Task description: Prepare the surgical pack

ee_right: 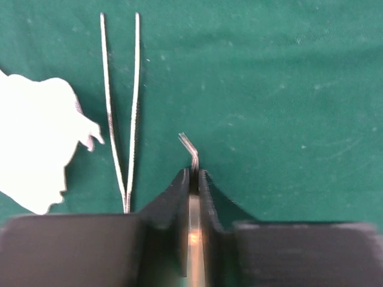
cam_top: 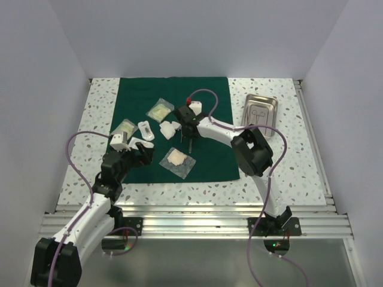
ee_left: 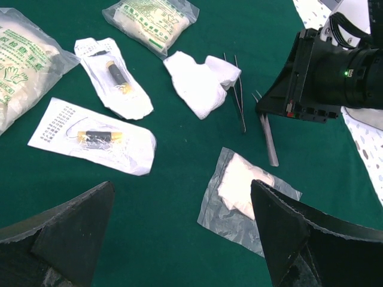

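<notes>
The dark green cloth [cam_top: 206, 164] lies flat across the table. My right gripper [ee_right: 192, 173] is shut on a thin steel forceps with a bent tip [ee_right: 190, 146]; in the left wrist view these forceps [ee_left: 268, 140] lie low over the cloth. Straight tweezers [ee_right: 133, 119] lie just left of them, beside a crumpled white gauze [ee_left: 200, 84]. A clear gauze pouch [ee_left: 242, 194] rests near my left gripper [ee_left: 181, 184], which hangs open above the cloth holding nothing. The steel tray [cam_top: 274, 103] sits off the cloth at the right, with instruments inside.
Two white suture packets [ee_left: 114, 75] [ee_left: 96, 140] and two glove packets [ee_left: 152, 21] [ee_left: 18, 72] lie on the left half of the cloth. White walls enclose the speckled table [cam_top: 287, 167]. The right arm's elbow [cam_top: 252, 152] hangs over the cloth's right edge.
</notes>
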Tool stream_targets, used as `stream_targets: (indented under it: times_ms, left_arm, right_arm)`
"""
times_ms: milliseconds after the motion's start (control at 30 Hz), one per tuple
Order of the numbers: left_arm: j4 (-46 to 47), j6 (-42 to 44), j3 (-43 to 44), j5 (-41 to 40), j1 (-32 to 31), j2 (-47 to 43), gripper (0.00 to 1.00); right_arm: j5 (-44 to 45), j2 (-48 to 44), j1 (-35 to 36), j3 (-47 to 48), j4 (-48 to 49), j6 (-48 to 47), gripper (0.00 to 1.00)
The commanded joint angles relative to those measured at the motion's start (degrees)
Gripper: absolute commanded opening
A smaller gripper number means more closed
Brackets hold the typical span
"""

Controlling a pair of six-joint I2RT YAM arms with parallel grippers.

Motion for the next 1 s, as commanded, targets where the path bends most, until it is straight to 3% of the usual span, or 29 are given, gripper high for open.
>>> stream_targets:
  times_ms: [0, 33, 300, 533, 733, 967]
  left_arm:
    - [3.4, 1.1, 0.1, 0.4, -0.4, -0.5, 1.0]
    - [3.3, 1.1, 0.1, 0.4, -0.4, -0.5, 1.0]
    - [3.2, 1.1, 0.1, 0.4, -0.4, -0.6, 1.0]
    - [3.4, 1.1, 0.1, 0.4, -0.4, -0.4, 1.0]
    - [6.1, 2.3, 0.8, 3.6, -1.3, 2.9, 1.0]
    - [3.9, 3.4, 10.8, 2.6, -7.5, 15.2, 1.0]
  right_arm:
    - [0.9, -0.1, 0.1, 2.2, -2.1, -0.1, 0.07]
    - [-0.2, -0.5, -0.3, 2.3, -2.4, -0.3, 0.01]
    - [-2.6, -15.3, -8.2, -4.8, 0.3, -4.6, 0.0]
    - [-7.4, -22.5, -24.4, -6.6, -0.1, -12.6, 0.0]
    - [-13.0, -19.3, -34.9, -2.3, -1.3, -19.4, 0.0]
    - [-11.9, -10.6, -37.3, 2.0, -1.5, -24.0, 0.0]
